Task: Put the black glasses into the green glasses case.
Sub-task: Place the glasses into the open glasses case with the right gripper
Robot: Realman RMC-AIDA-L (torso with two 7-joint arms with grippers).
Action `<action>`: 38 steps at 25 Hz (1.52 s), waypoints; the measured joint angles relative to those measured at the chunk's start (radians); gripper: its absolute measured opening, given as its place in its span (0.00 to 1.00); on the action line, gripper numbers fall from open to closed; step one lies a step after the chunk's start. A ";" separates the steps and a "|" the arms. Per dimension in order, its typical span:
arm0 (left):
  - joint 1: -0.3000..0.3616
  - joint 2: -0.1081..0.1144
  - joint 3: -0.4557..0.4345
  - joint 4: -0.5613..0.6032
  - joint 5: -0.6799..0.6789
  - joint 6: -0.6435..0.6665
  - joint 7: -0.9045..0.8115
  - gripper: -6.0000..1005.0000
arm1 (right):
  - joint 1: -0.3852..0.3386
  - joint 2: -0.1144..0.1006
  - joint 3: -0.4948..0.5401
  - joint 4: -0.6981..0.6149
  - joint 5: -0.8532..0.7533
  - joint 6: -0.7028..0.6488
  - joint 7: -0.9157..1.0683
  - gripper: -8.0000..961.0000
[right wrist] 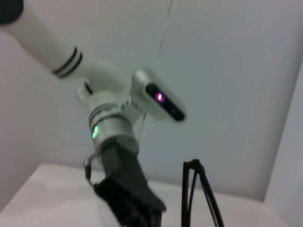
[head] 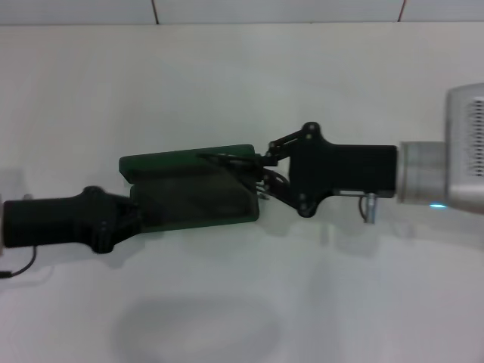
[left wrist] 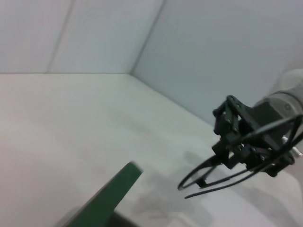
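— Green is what draws the eye first: where does the green glasses case (head: 193, 189) lie?

— Near the middle of the white table (head: 242, 83), lying open, its lid raised along the far edge and the dark lining of the tray facing up.

— And the black glasses (head: 240, 168)?

— Over the right end of the case, at the tip of the right gripper (head: 261, 172). In the left wrist view the black glasses (left wrist: 222, 177) hang in the air clear of the table, a lens rim and the thin temple arms trailing below the right gripper (left wrist: 236, 151), which is clamped on the frame. A green edge of the case (left wrist: 111, 196) rises in that view's foreground, apart from the glasses.

— So the glasses are not lying in the tray?

— They look lifted above it, held at the case's right end (whether any part touches the lining I cannot tell).

— What of the left gripper (head: 136, 215)?

— It sits at the left end of the case, against the near corner. Its fingers are nearly closed.

— Anything more from the right wrist view?

— The left arm (right wrist: 109, 123), white with a green light on its wrist, slanting down to its black gripper body, and beside it thin black rods (right wrist: 196, 194) that I cannot identify with confidence
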 joint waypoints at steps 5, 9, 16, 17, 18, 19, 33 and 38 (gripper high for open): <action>0.054 0.005 -0.013 0.009 0.014 -0.003 0.000 0.06 | 0.045 0.000 -0.163 -0.023 0.100 0.184 0.003 0.12; 0.076 0.005 -0.014 0.016 0.019 -0.004 0.001 0.06 | 0.080 0.000 -0.218 -0.039 0.118 0.234 0.013 0.12; 0.077 0.005 -0.013 0.022 0.022 -0.004 0.002 0.06 | 0.128 0.000 -0.308 -0.043 0.117 0.334 0.114 0.13; 0.075 0.005 -0.013 0.022 0.022 -0.004 0.002 0.06 | 0.134 0.000 -0.318 -0.043 0.115 0.349 0.128 0.13; 0.073 0.005 -0.013 0.022 0.025 -0.004 0.002 0.06 | 0.136 0.000 -0.324 -0.044 0.115 0.355 0.134 0.13; 0.071 0.005 -0.013 0.022 0.026 -0.004 0.002 0.06 | 0.138 0.000 -0.330 -0.044 0.115 0.363 0.139 0.13; 0.066 0.005 -0.013 0.022 0.028 -0.001 0.001 0.07 | 0.142 0.000 -0.346 -0.048 0.111 0.395 0.162 0.13; 0.065 0.004 -0.013 0.022 0.028 0.001 0.000 0.07 | 0.139 0.000 -0.347 -0.049 0.115 0.410 0.165 0.13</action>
